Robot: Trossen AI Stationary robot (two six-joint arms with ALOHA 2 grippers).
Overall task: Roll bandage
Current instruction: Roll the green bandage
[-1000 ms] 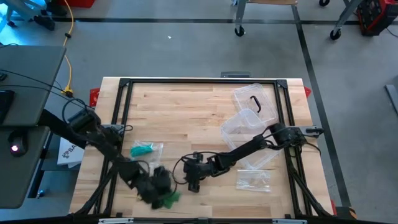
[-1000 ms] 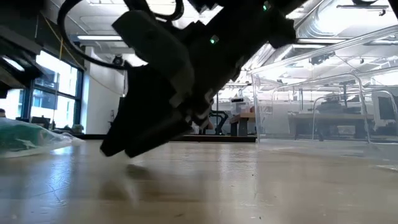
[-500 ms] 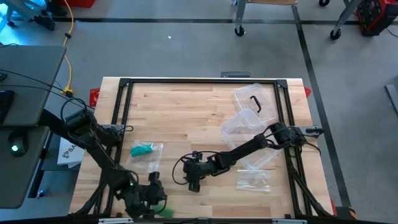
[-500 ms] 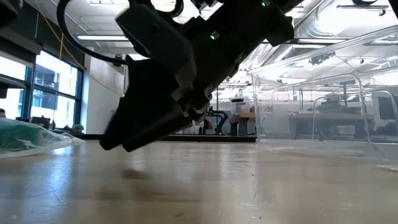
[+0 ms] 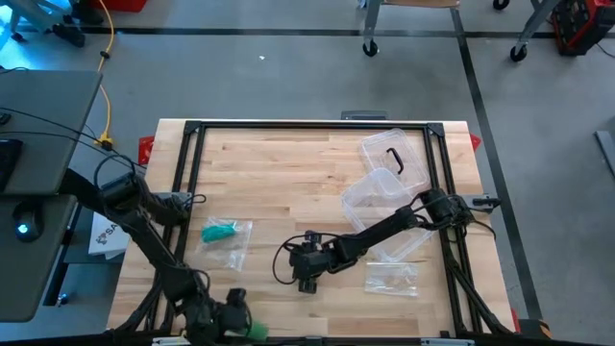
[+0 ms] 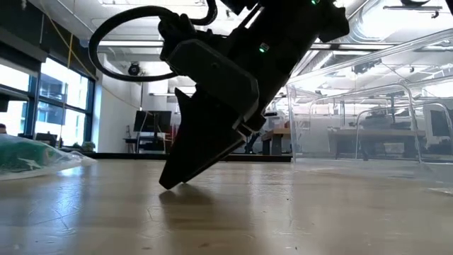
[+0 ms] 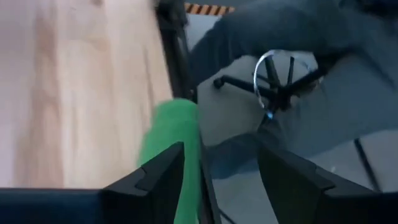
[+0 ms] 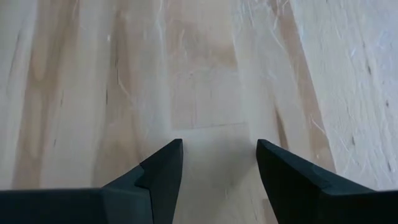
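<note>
1. Sitting at the table's near edge, the green bandage (image 5: 256, 330) lies just beside the left gripper (image 5: 233, 315), whose fingers stand apart and hold nothing.
2. The right gripper (image 5: 306, 279) points down at bare wood mid-table, fingers apart and empty.
3. A bagged green item (image 5: 223, 232) lies between the 2 arms.
4. A clear container (image 5: 377, 197), its lid (image 5: 395, 156) and a clear packet (image 5: 392, 279) crowd the right side.
</note>
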